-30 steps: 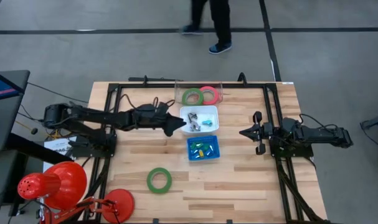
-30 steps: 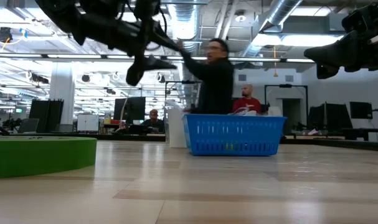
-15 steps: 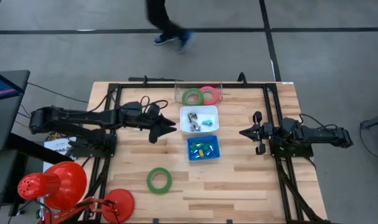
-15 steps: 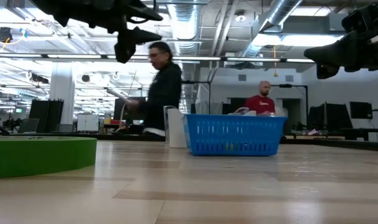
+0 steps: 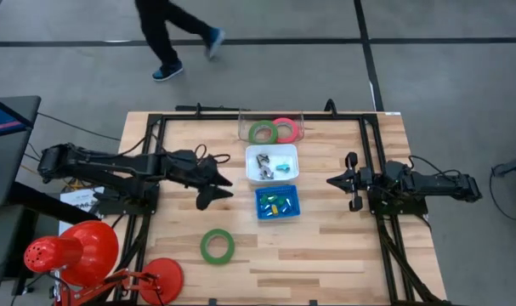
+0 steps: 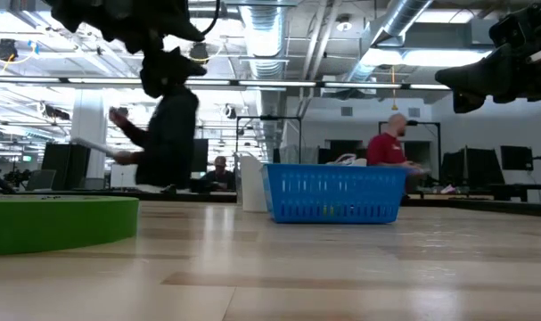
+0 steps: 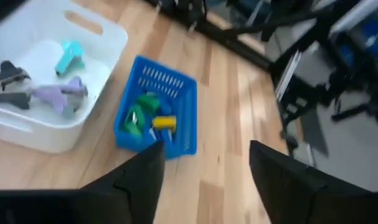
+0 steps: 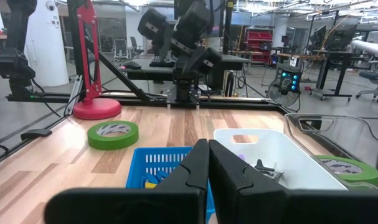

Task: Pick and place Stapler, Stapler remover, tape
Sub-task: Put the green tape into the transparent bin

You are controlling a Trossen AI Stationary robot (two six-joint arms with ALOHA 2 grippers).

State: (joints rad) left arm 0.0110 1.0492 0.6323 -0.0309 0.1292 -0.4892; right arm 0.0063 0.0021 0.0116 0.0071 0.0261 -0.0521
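Observation:
My left gripper (image 5: 215, 190) hovers open above the bare wood, left of the white bin (image 5: 272, 174) and the blue basket (image 5: 277, 212); nothing is between its fingers (image 7: 204, 180). The bin (image 7: 83, 37) holds a dark tool (image 7: 5, 76), a purple piece (image 7: 59, 93) and a teal piece (image 7: 70, 55); which is the stapler or the remover I cannot tell. One green tape ring (image 5: 217, 246) lies flat near the front. A green ring (image 5: 262, 132) and a pink ring (image 5: 284, 129) lie in a clear box at the back. My right gripper (image 5: 334, 181) waits shut at the right.
The blue basket (image 7: 156, 118) holds several tiny coloured pieces. A black frame (image 5: 258, 116) runs round the table's back and sides. A red lamp (image 5: 79, 251) stands at the near left corner. A person (image 5: 168, 34) walks on the floor beyond the far edge.
My left gripper has drawn back from the white bin toward the table's left and near edges, rising a little and rolling at the wrist, with nothing in its fingers. The person behind the table has walked toward the left.

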